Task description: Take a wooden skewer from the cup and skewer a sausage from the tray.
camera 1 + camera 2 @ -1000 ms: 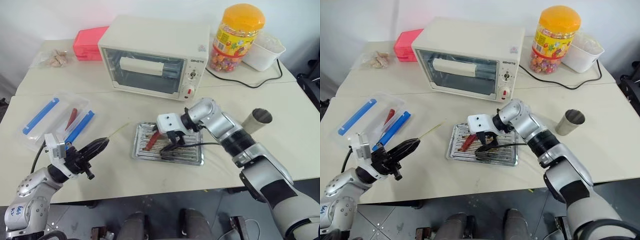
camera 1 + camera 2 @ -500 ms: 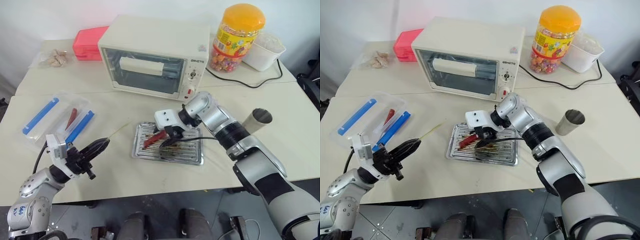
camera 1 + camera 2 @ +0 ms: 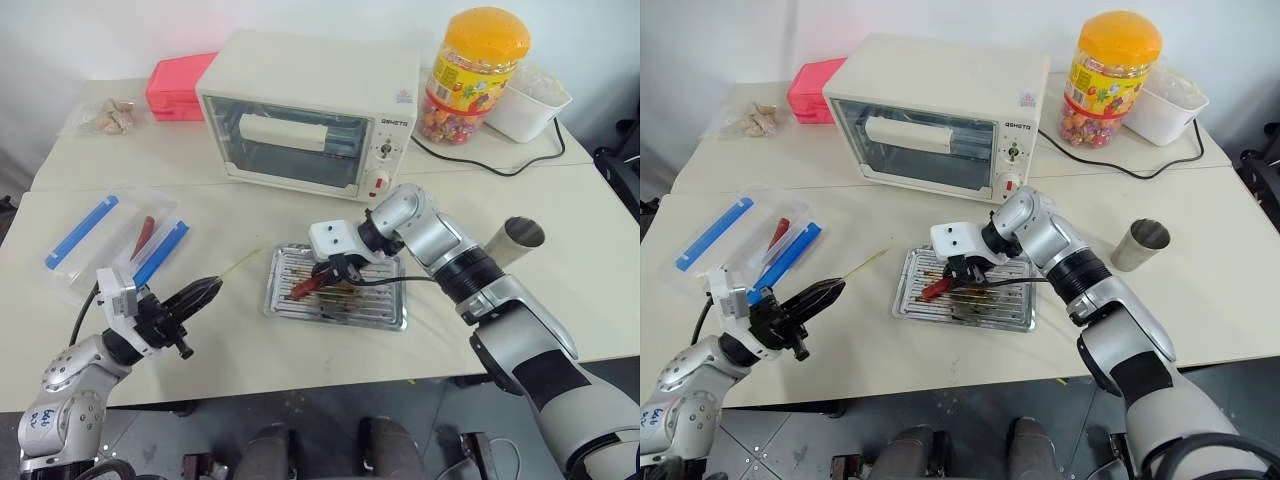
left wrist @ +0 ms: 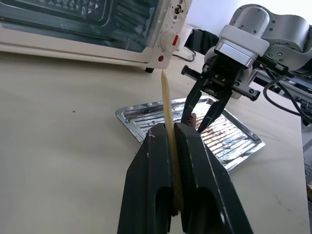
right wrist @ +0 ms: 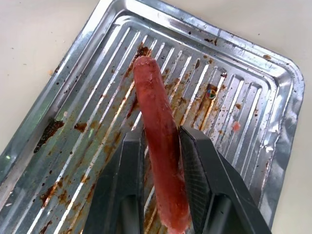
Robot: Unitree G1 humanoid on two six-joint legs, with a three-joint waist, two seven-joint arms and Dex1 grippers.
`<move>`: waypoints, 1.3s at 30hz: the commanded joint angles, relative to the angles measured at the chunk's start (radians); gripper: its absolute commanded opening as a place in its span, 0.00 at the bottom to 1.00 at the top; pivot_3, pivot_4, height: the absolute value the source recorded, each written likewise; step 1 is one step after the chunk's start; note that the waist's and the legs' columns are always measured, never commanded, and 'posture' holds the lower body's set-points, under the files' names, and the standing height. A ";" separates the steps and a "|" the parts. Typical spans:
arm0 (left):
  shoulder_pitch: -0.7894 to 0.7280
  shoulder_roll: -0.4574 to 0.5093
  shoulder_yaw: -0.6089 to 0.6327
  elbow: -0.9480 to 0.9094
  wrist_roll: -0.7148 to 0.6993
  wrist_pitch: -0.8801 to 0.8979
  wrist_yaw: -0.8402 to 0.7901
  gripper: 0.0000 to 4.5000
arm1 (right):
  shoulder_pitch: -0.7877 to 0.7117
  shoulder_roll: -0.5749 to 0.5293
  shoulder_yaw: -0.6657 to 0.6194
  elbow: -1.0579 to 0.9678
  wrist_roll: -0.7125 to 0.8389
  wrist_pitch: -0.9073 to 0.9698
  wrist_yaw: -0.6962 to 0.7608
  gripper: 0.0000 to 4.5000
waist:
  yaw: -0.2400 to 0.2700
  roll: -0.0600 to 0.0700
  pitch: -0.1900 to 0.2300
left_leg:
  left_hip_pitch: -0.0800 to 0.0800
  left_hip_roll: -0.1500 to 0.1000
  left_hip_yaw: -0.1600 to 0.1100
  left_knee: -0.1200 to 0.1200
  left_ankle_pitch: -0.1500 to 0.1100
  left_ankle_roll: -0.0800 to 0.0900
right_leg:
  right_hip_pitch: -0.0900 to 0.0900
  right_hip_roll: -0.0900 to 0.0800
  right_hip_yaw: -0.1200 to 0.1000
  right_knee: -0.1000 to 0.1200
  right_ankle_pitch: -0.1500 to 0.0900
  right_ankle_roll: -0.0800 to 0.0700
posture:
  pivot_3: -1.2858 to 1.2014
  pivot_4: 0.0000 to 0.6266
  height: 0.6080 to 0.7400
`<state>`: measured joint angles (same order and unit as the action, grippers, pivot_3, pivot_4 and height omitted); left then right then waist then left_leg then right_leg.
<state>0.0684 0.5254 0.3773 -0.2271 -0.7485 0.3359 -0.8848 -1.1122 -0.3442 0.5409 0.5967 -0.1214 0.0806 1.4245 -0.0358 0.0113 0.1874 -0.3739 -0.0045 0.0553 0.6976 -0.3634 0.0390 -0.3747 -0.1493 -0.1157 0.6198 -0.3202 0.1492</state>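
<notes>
Lying between the right gripper's jaws, the sausage

Red sausage, ridged brown-stained silver tray

Silver-grey jointed arms, white wrist blocks, 2 black ridged fingers, black cables, seemingly.

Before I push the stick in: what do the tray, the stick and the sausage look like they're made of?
Tray: thin pressed metal, likely aluminium or steel; shiny silver, ridged bottom, brown baked-on grease stains.
Wooden skewer: pale yellowish, matte, very thin and straight; looks like bamboo or light wood.
Sausage: soft processed meat by the look; smooth, slightly glossy red skin with a rounded end.
</notes>
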 commanded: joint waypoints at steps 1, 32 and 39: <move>-0.004 0.005 0.004 -0.014 -0.002 -0.017 -0.011 0.00 | 0.002 -0.005 -0.026 -0.020 -0.007 -0.045 -0.018 0.24 | 0.000 0.000 0.000 | 0.000 0.000 0.000 0.000 0.000 0.000 | 0.000 0.000 0.000 0.000 0.000 0.000 | 0.52 0.24 1.00; -0.190 0.032 -0.330 0.046 0.140 -0.030 -0.244 0.00 | 0.426 -0.552 -0.334 -0.766 0.201 0.373 0.051 0.06 | 0.014 0.000 0.001 | -0.002 0.000 0.004 0.000 0.000 0.000 | 0.001 0.000 -0.001 -0.008 0.000 0.000 | 0.52 0.24 1.00; -0.241 0.023 -0.384 0.076 0.125 0.018 -0.272 0.00 | 0.487 -0.599 -0.362 -0.911 0.261 0.515 -0.005 0.06 | 0.011 0.000 0.001 | -0.001 0.002 0.009 0.000 0.000 0.000 | 0.000 0.000 -0.001 -0.009 0.000 0.000 | 0.52 0.24 1.00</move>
<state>-0.1633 0.5437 0.0053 -0.1436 -0.6146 0.3433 -1.1384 -0.6197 -0.9209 0.2184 -0.2677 0.1169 0.5722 1.4347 -0.0244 0.0111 0.1880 -0.3753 -0.0031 0.0645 0.6981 -0.3633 0.0393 -0.3742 -0.1496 -0.1166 0.6107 -0.3203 0.1491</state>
